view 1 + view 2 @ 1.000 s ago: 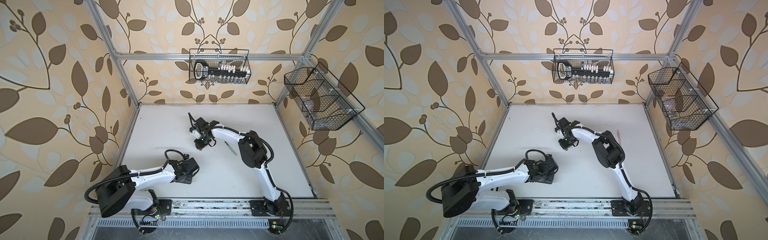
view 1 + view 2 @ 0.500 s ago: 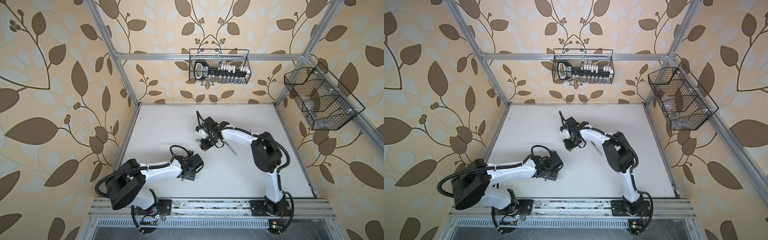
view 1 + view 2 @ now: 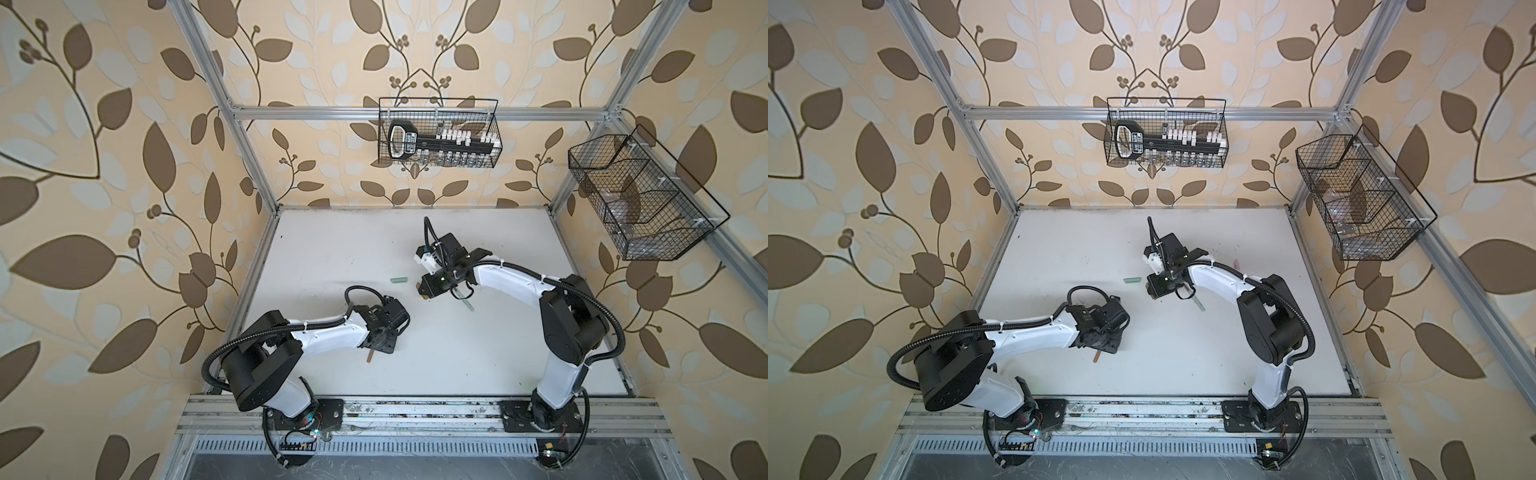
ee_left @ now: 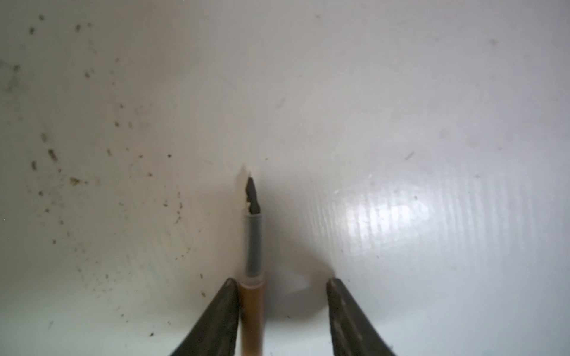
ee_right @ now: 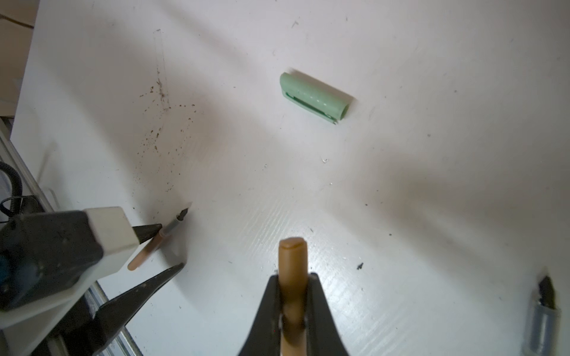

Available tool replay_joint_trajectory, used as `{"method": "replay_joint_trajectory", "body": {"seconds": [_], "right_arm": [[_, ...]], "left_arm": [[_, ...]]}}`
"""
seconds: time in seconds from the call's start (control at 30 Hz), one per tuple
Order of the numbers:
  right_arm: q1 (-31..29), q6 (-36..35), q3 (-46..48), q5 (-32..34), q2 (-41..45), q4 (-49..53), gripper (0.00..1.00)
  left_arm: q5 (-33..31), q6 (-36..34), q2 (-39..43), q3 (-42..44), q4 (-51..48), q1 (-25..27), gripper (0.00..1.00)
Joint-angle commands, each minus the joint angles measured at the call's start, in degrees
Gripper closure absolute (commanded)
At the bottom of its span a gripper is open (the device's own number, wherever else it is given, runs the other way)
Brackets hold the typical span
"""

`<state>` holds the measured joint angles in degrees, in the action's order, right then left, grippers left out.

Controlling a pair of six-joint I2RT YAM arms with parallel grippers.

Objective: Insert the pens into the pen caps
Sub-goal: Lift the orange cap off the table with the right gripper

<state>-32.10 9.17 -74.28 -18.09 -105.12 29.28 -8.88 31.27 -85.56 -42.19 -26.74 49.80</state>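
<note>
The right pincer (image 5: 293,277) clamps a tan cap (image 5: 292,252); left pincer (image 4: 280,280) gapes astride the tan pen (image 4: 254,262), barrel cut off.

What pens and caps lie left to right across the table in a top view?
tan-brown pen → pale green cap → tan-brown cap, clamped in the right gripper → pale green pen
</note>
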Motion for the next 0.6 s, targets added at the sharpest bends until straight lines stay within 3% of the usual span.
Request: {"method": "replay_joint_trajectory", "body": {"seconds": [0.0, 0.3, 0.57], "right_arm": [[-0.1, 0.6, 0.9, -1.5, 1.1, -1.8, 0.89], [-0.1, 1.3, 1.3, -1.9, 1.2, -2.3, 0.89], [0.1, 1.5, 2.3, -2.6, 1.8, -3.0, 0.89]], "left_arm": [[1.6, -1.2, 1.2, 1.1, 1.2, -0.1, 0.54], [4.3, 2.2, 4.7, 2.4, -3.1, 0.2, 0.52], [7.0, 6.0, 6.0, 4.1, -4.5, 4.4, 0.57]]}}
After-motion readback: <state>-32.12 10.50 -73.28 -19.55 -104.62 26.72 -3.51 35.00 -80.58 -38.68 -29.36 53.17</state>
